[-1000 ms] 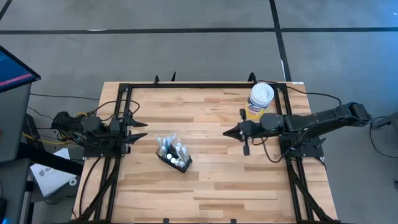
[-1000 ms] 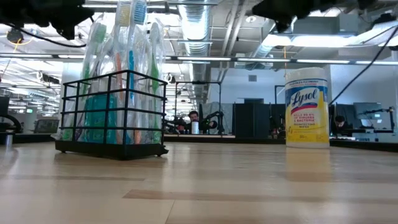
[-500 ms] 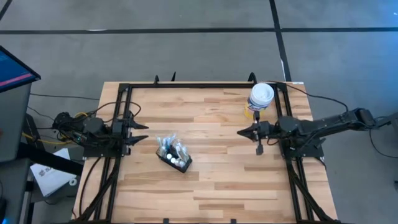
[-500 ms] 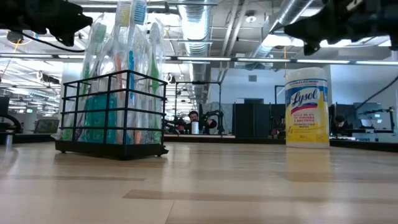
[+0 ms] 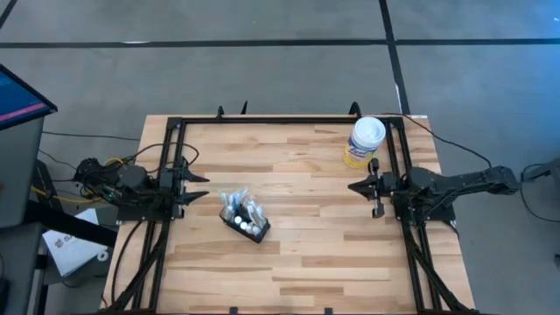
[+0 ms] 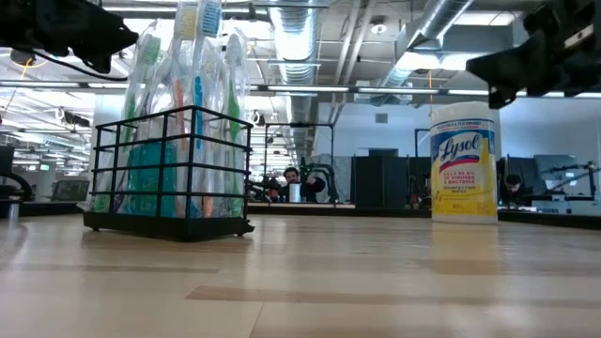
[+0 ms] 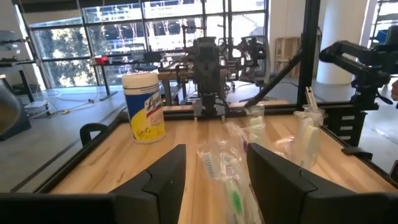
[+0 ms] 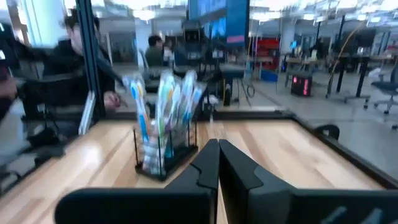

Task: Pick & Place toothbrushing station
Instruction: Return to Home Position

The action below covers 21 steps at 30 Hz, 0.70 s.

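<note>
high view: toothbrushing station seemingly upright on table

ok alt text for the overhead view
A black wire rack of toothbrushes stands left of centre on a wooden table, a yellow wipes tub near the top right corner. The left gripper and right gripper sit at opposite sides, empty.

I'm looking out past my right hand, and its two dark fingers are pressed flat together with no gap between them. Just ahead, the toothbrushing station stands upright on the wooden surface, with toothbrushes fanning out of its top. Beyond the surface's far edge there's a person in dark clothes beside a black frame post, too blurred to make out more.
</note>
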{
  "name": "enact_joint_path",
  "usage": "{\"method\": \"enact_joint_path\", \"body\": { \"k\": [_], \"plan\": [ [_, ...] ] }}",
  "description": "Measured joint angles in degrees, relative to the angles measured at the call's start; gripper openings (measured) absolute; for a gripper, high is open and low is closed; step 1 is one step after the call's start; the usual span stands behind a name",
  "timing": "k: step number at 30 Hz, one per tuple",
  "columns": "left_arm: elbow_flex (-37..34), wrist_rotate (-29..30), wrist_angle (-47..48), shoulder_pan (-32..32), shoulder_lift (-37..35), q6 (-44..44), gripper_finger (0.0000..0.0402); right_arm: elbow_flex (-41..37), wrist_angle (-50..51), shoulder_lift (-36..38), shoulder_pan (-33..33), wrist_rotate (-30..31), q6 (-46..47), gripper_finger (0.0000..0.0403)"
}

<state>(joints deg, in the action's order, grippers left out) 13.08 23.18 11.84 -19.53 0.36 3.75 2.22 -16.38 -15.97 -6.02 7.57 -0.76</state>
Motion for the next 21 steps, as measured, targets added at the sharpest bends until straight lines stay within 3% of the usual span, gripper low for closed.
{"method": "enact_joint_path", "body": {
  "k": [9,15,21],
  "plan": [
    [-5.30,-0.34,-3.62,0.00,0.00,0.13,0.0163,-1.53,15.07,14.97,-0.06,-1.07,6.89,0.0001],
    [-7.35,-8.27,-8.28,0.00,-0.03,2.44,0.0163,-1.51,15.97,15.49,-1.57,-5.18,8.33,0.0001],
    [-9.03,-8.27,-8.36,0.00,-0.02,3.18,0.0163,-1.49,16.07,14.21,-2.64,-5.34,8.33,0.0001]
  ]
}}
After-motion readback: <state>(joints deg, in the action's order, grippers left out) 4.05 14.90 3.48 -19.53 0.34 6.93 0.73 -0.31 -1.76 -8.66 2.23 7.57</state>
